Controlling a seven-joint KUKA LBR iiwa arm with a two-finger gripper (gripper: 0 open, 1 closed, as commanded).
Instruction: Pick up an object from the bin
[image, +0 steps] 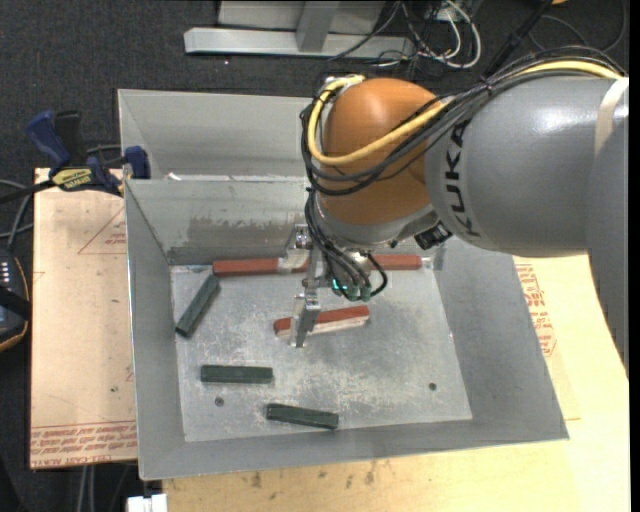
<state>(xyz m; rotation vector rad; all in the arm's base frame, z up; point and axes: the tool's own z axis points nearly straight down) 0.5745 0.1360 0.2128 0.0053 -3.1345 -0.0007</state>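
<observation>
1. The grey metal bin (148, 300) holds a handful of loose bars spread over its floor, none stacked on another.
2. The gripper (303, 335) is lowered into the middle of the bin, its tip at the left end of a short red bar (342, 318). This bar lies almost level across the floor's centre, tilted slightly up to the right.
3. Whether the gripper is clenched on the short red bar or released cannot be told. Its tip overlaps the bar's left end from this angle.
4. Along the foot of the far wall lies a long red-brown strip (245, 267). Its middle is hidden behind the gripper's body, so one piece or two cannot be told.
5. A dark grey bar (197, 305) lies on the left side, slanted, well apart from the gripper.
6. A second dark grey bar (236, 375) lies level, near and to the left.
7. A third dark grey bar (302, 417) lies close to the near wall, below the gripper.
</observation>
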